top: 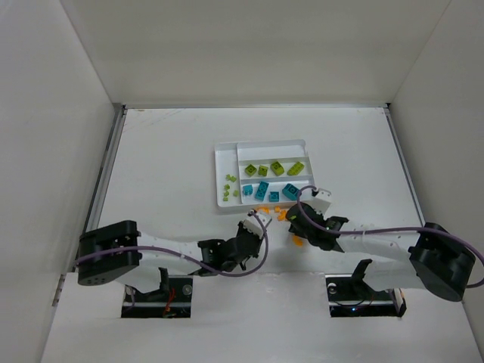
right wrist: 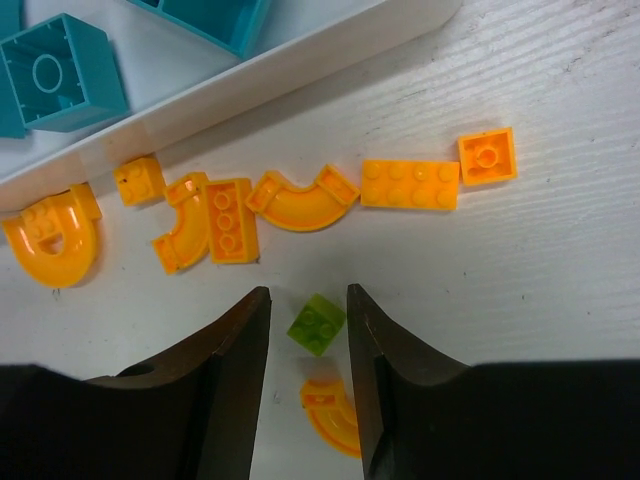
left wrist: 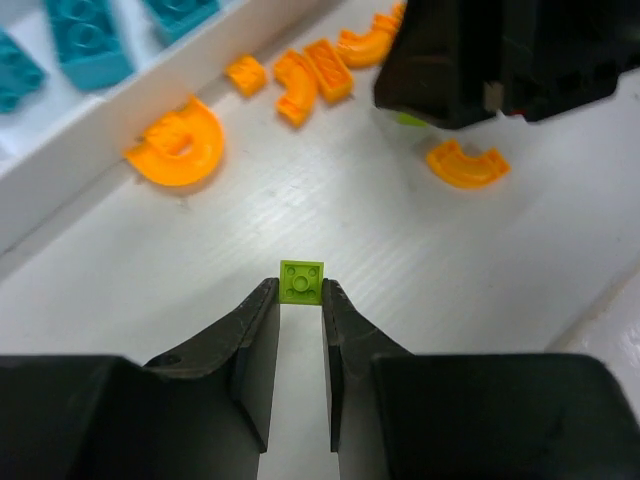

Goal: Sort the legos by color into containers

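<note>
left claw [left wrist: 300, 294] pinches lime plate [left wrist: 301, 281] by the tray [right wrist: 250, 85]; right claw [right wrist: 308, 302] open around lime brick [right wrist: 317, 324], should close next.

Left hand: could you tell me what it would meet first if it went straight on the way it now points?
The bare table; the small green brick is already held between the tips of the left hand. Beyond the bare patch come the orange bricks.
</note>
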You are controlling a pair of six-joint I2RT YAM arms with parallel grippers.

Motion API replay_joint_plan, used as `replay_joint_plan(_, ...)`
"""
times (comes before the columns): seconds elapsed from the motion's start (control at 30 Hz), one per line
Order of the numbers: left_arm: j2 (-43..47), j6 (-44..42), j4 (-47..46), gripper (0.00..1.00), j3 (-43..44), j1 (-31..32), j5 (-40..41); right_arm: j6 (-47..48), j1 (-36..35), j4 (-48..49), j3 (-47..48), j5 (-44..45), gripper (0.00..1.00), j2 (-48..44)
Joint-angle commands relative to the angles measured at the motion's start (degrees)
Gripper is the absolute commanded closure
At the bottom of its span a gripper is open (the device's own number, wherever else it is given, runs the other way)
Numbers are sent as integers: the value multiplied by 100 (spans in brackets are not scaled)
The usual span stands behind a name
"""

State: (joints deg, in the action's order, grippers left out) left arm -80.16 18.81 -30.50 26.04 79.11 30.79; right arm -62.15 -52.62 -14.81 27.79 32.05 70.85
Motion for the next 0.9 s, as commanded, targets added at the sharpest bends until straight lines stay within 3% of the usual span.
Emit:
replay_joint_plan(0.0, 596, 97, 9, 85, -213, -312, 472, 19, -86, 145, 148, -85, 58, 78)
replay_joint_plan(0.33, 1618, 457, 299, 84, 5, -2288, 113, -78, -209, -57, 156, -41, 53, 16)
replay_joint_plan(0.57, 530, 782, 264, 83, 770, -3467, -678, -25, -314, -145, 341, -24, 55, 341)
replay_joint_plan(0.87, -360, 984, 229, 79, 1219, -3776, -829, 89, -332, -268, 481, 11, 60, 500)
